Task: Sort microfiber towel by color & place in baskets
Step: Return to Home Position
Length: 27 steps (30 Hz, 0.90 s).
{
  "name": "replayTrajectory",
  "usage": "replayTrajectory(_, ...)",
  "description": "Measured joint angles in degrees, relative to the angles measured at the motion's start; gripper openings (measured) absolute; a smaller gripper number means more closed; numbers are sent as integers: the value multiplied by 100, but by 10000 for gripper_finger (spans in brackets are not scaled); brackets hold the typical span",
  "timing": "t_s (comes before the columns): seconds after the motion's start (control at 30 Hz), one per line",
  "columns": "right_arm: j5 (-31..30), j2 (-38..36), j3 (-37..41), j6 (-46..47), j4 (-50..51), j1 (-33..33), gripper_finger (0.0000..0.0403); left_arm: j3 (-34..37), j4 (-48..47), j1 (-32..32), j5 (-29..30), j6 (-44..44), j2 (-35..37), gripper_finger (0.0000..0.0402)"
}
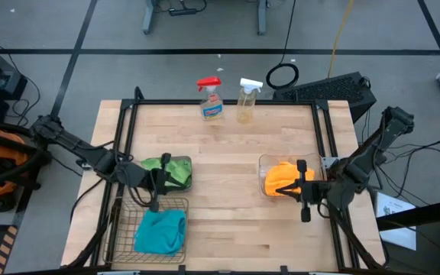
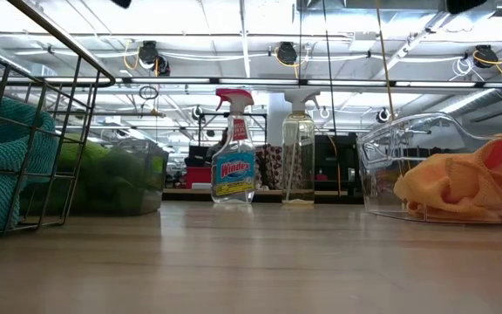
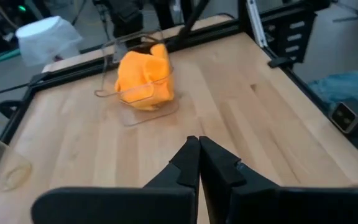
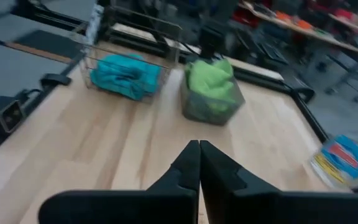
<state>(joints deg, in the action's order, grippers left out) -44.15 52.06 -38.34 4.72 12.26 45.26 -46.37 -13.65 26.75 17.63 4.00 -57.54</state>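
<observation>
A: Towels, where?
B: All in containers. Teal-blue towels (image 1: 160, 231) sit bunched in the wire basket (image 1: 119, 229), near-left on the table (image 1: 228, 229). Green towels (image 1: 173, 169) are in the smoky grey tub (image 1: 189, 176), just behind the basket. Yellow-orange towels (image 1: 278, 176) are in the clear tub (image 1: 263, 163), on the right side, well apart from the other two.

A: Which way do they point? Long axis?
B: All crumpled heaps, no end pointing anywhere. The teal heap fills the basket's right part, about as long as wide. The green heap runs slightly longer left-to-right across its tub. The orange heap is partly hidden under the arm from above, so I cannot tell its axis. I cannot split any heap into single cloths either.

A: Grippers?
B: Left gripper (image 3: 199, 142) has its fingers pressed together with nothing between them. It is up off the table where the grey tub meets the basket, aimed across at the clear tub. Right gripper (image 4: 199, 144) is the same, closed and empty, over the clear tub, aimed at the grey tub and basket.

A: Anything else?
B: A red-capped spray bottle (image 1: 211, 99) and a clear spray bottle (image 1: 247, 99) stand upright at the far edge, near each other, not touching.
</observation>
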Motion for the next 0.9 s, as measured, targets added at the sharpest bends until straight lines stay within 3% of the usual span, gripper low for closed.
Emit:
replayTrajectory(0.3, 1410, -1094, 1192, -827, -811, -891, 0, 874, 1254, -561, -77, 281, 300, 13)
replayTrajectory(0.63, 2105, -1885, 2486, -1361, -2324, -1446, 0, 1453, 1363, -1412, -895, 388, 930, 13)
replayTrajectory(0.9, 2772, -2205, 2846, -1159, -2455, -1745, 0, 2100, 1685, -1773, -1300, 233, 1342, 13)
